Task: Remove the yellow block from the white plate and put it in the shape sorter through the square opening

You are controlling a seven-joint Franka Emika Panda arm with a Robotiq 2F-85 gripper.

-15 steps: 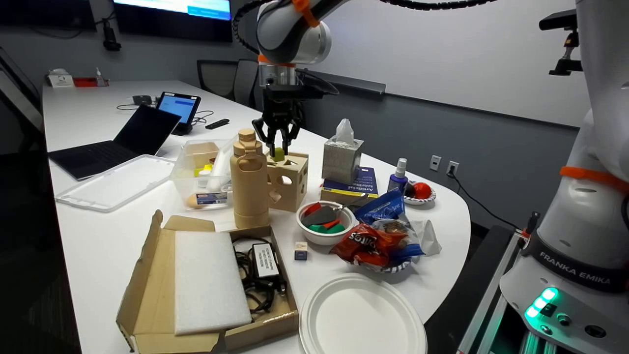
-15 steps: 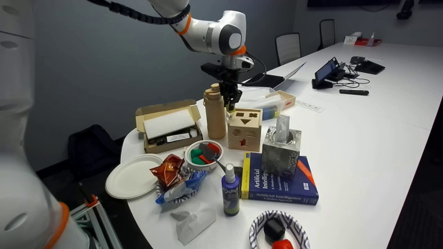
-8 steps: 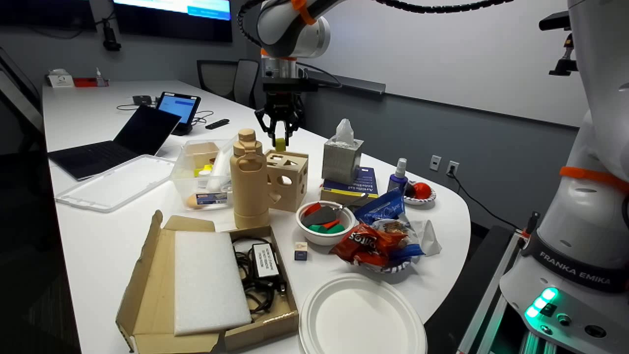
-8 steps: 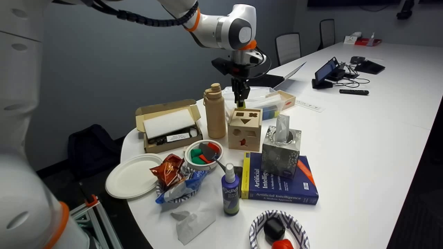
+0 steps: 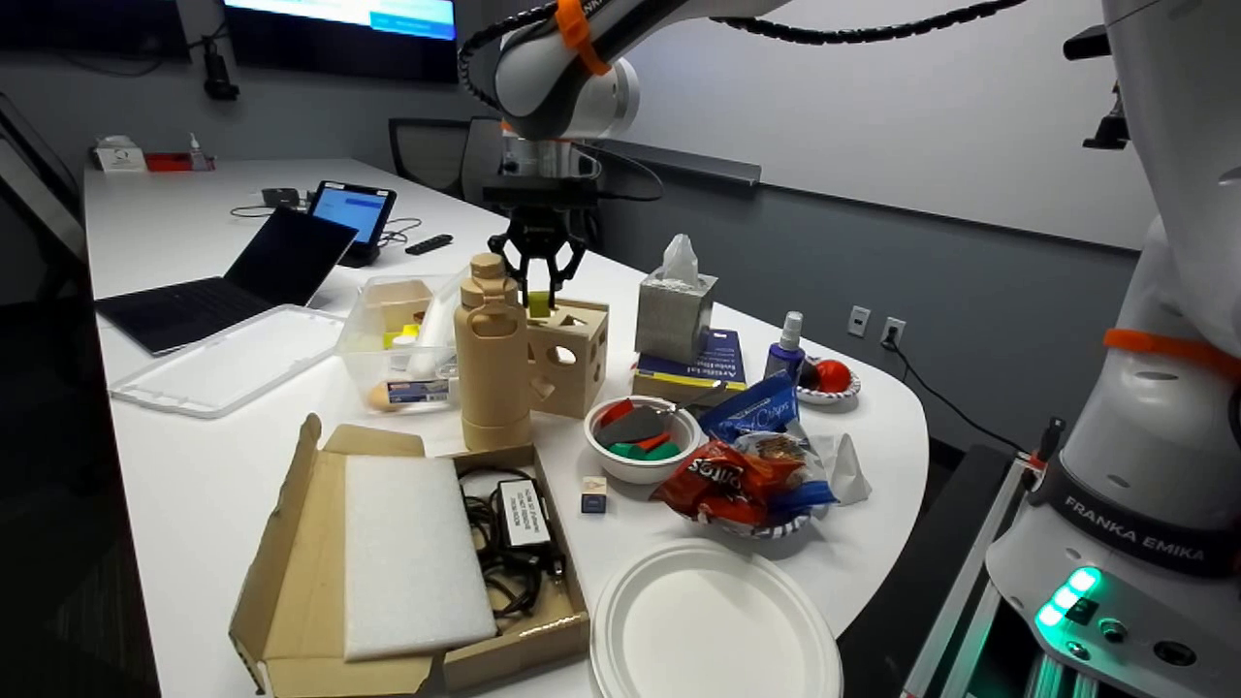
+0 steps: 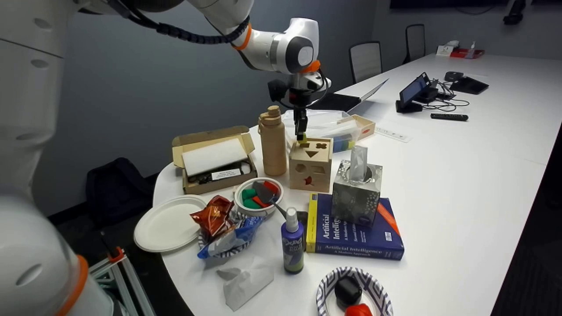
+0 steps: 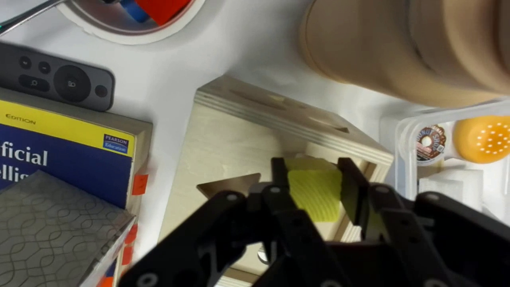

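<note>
My gripper (image 5: 539,294) is shut on the yellow block (image 5: 539,306) and points down over the shape sorter (image 5: 585,386), a pale wooden cube. In an exterior view, the block (image 6: 302,138) shows at the sorter's (image 6: 322,180) top, close to the square opening (image 6: 304,145). In the wrist view, the block (image 7: 316,195) sits between both fingertips (image 7: 314,169), above the sorter's top (image 7: 223,139); the triangular hole (image 7: 229,184) shows beside it. The square opening is hidden there. I cannot tell whether the block touches the top. The white dish (image 5: 637,473) holds red and green pieces.
A tan bottle (image 5: 493,378) stands close beside the sorter. A clear bin (image 7: 401,159) lies beyond it. A tissue box (image 6: 356,193) stands on a blue book (image 6: 351,245). A cardboard box (image 5: 519,654), chip bags (image 5: 727,485) and a paper plate (image 5: 717,630) are nearer the base.
The gripper has lifted the block off its earlier spot near the sorter's edge, turned a little, and come down again at the sorter's top. The block has stayed in the fingers.
</note>
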